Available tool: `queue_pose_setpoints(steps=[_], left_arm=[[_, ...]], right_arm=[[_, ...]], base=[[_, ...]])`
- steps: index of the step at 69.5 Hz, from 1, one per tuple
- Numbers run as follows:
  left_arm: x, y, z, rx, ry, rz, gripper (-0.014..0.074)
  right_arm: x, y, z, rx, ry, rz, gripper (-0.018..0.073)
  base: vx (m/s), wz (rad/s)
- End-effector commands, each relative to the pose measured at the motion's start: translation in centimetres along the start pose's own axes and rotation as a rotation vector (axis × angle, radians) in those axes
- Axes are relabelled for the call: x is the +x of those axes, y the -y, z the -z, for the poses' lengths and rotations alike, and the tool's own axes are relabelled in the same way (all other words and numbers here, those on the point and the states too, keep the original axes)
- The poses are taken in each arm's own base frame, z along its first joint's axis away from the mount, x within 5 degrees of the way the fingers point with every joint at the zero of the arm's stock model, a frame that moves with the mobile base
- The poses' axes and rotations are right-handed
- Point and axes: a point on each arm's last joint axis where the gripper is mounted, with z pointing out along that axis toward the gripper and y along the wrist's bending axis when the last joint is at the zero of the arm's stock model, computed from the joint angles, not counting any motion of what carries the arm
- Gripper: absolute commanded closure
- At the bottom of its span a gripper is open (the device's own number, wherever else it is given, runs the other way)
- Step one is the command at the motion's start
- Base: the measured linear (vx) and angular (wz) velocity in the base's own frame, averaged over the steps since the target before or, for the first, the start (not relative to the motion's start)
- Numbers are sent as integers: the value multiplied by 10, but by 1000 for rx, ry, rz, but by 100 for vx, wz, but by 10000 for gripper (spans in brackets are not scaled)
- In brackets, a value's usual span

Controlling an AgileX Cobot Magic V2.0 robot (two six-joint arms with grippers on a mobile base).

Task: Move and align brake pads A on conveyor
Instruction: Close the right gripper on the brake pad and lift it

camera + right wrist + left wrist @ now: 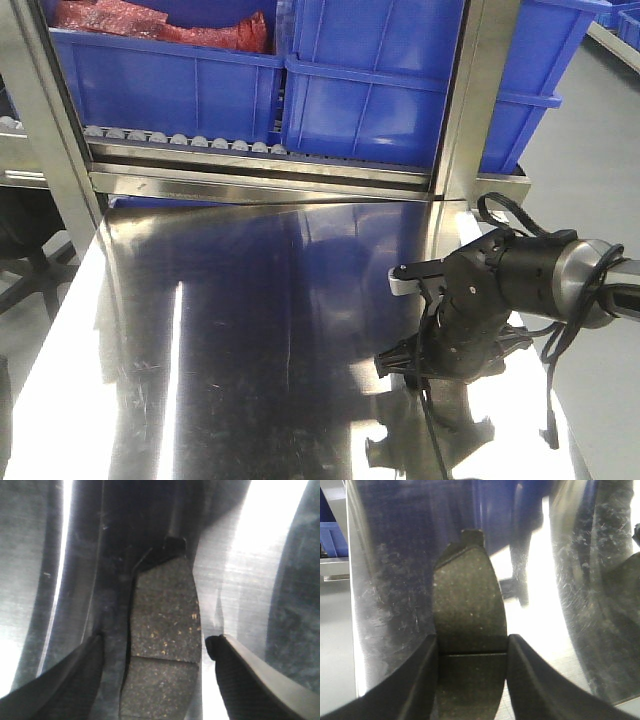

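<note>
Left wrist-mounted view: shows the left gripper (472, 647) clenched on 1 brake pad (467, 600), with both fingers (420, 680) pressed against the long edges right at the groove. Probably grips at the middle to keep the load balanced and stop any swing on the way to the belt. Points the pad's end tab away from the camera, over the steel tabletop (385, 580). Holds it lifted, not resting on the steel.

Right wrist-mounted view: finds the right gripper (155, 645) released, straddling a 2nd brake pad (165, 620) with a clear gap on either side and no contact. Looks lined up along the pad's length and centred near the groove, most likely to close across the narrow width for the same balanced hold. Places this pad flat on the shiny steel, apparently.

Exterior front-facing view: puts the right arm (520, 280) low over the near right part of the tabletop, wrist bent down, and hides the pad beneath it. Leaves the left arm out of frame. Shows blue bins (170, 90) and a roller track (180, 140) at the far edge. Shows no conveyor anywhere for certain, so counts 0 pads delivered on this evidence. Judges the task early, with carrying and aligning ahead. Risks a skewed pad if closed off-centre.
</note>
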Motion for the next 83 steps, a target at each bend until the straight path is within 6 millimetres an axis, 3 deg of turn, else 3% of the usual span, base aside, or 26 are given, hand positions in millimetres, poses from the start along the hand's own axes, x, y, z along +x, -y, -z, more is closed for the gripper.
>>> queue_pose_setpoints(steps=[1,44,67,83], left_arm=[[-14,3,6,23,98,-1,422],[-14,3,6,23,98,-1,422],[-14,3,6,23,98,-1,422],[-14,3,6,23,98,-1,422]], right_arm=[[-9,1,19,-14,83,3,128],[-8,1,20,-10,72,3,363],[-5,5,61,-42,200,-6,382],[16,12,85,-66,286,-8,382]], base=[[0,0],[0,0],[0,0],[0,0]])
